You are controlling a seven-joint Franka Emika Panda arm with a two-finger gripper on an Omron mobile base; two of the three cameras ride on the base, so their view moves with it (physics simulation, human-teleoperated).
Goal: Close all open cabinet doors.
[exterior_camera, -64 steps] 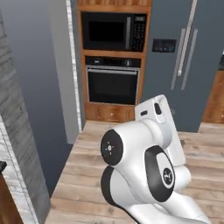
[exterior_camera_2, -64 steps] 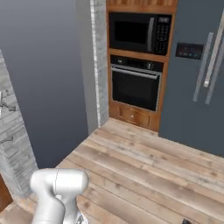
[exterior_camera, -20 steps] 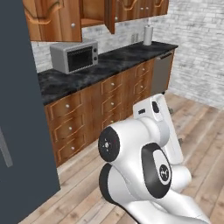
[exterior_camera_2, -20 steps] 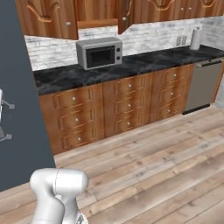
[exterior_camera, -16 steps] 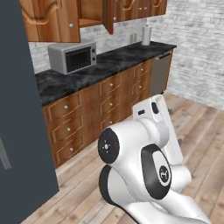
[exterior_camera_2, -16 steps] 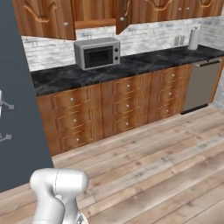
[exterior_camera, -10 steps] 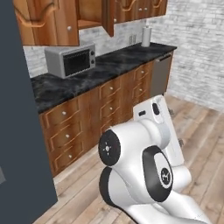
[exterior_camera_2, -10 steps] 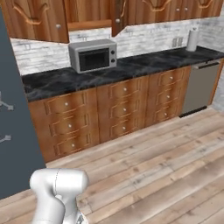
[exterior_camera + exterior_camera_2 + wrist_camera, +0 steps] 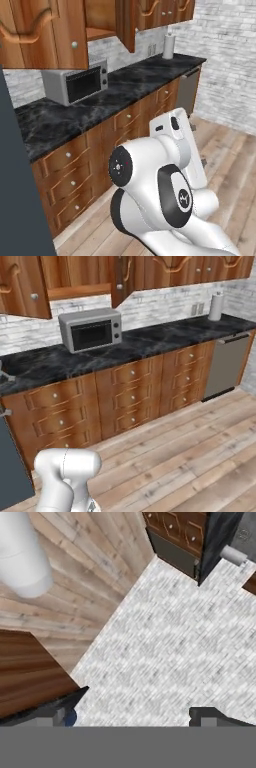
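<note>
The fingers (image 9: 132,717) stand spread wide, holding nothing, aimed at a white brick wall (image 9: 170,642). Well beyond them, above the black worktop (image 9: 150,338) and grey microwave (image 9: 91,329), one of the cabinet doors (image 9: 118,278) swings open; another (image 9: 126,22) shows edge-on from the left. No writing is readable.
</note>
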